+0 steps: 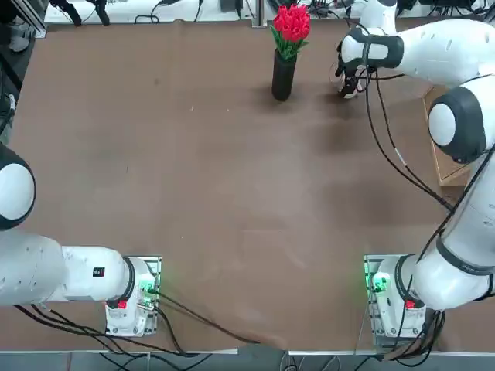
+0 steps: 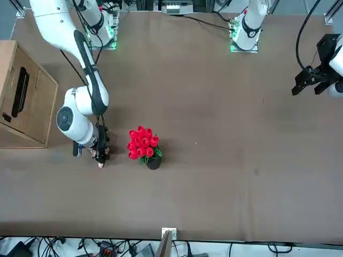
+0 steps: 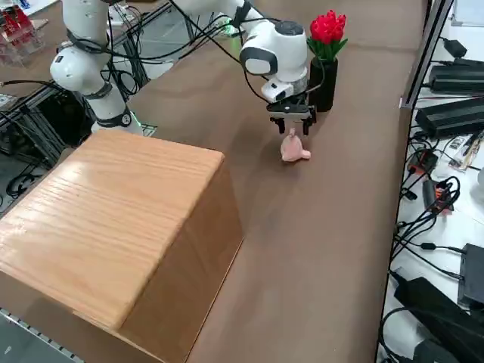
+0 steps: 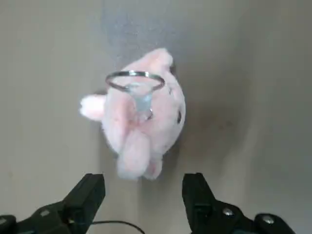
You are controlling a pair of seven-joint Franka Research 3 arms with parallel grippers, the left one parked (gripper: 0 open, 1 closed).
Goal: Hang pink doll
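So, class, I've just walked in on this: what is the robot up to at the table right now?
The right arm has its right gripper poised directly above the pink doll, which sits on the brown table beside the black vase of red tulips. In the wrist view the fingers stand open with the doll between and beyond them, its metal ring standing up on top. Nothing is gripped yet. A wooden box stands at the table's edge.

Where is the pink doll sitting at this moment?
In the right side view the pink doll sits on the table just below the right arm's open tool, a little nearer the camera than the black vase of red tulips.
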